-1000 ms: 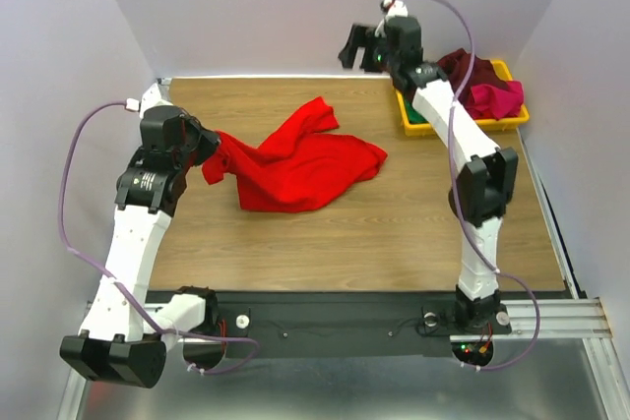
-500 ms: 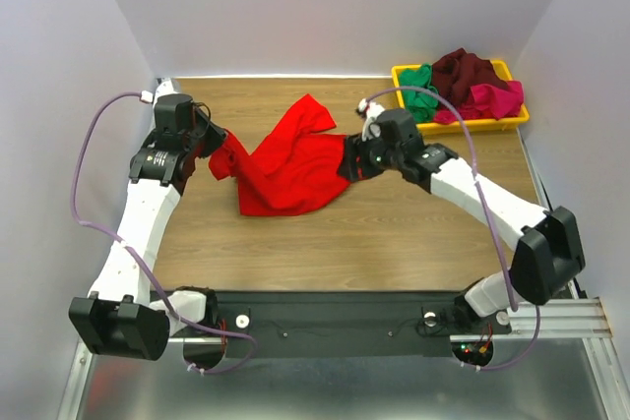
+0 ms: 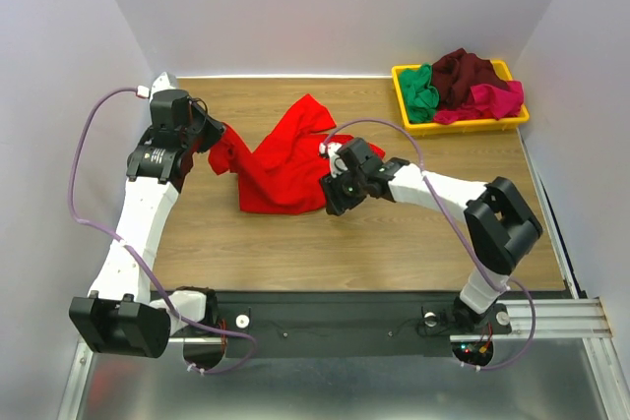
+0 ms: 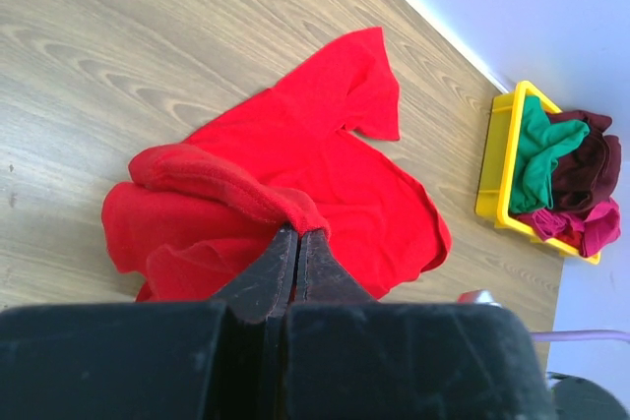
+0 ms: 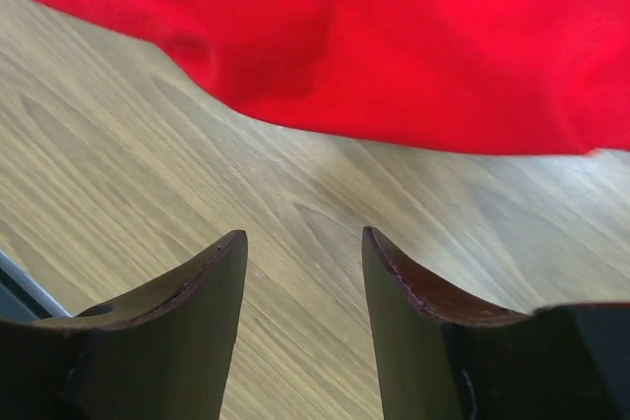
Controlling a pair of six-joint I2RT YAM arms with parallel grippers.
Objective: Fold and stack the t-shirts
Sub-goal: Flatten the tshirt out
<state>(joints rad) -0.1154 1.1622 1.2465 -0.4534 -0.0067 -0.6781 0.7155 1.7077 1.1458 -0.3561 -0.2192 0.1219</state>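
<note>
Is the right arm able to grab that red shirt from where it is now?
Probably yes. The right gripper sits open just short of the edge of the red shirt, with only bare table between them.

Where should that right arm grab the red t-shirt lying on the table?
Probably the red t-shirt by its loose edge facing the right jaws: it lies thin on the table, unbunched. Come in low from the near side, jaws straddling it.
</note>
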